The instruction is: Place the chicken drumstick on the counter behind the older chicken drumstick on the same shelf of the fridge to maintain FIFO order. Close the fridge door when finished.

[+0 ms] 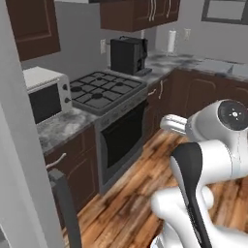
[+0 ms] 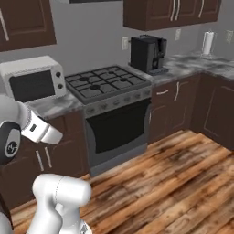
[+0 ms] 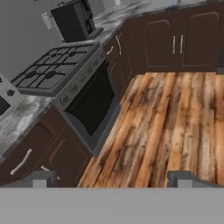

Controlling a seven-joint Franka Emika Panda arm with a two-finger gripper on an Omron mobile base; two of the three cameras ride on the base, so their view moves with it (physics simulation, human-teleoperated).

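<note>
I can't pick out either drumstick from here, so I can't say where they sit. What I do see of the task stuff: the counter (image 2: 59,106), grey speckled stone over dark brown cabs, runs L and R of the stove (image 2: 107,82) and round the corner at the far R. At the L edge of the left base view a pale grey slab w/ a dark bar handle (image 1: 65,206) stands right up close, prob. the fridge (image 1: 19,193) side, but I can't tell which part.

Gripper (image 3: 111,178): fingertips (image 3: 37,178) stand far apart at the bottom of the hand view, nothing between them, jaws wide open over the wood floor (image 3: 175,127), in front of the oven door (image 3: 89,111).

Outward: white microwave (image 2: 32,80) on the counter L of the stove, black coffee machine (image 2: 147,54) to its R, paper towel roll (image 2: 208,42) further along near the corner. Dark upper cabs (image 2: 171,11) above.
</note>
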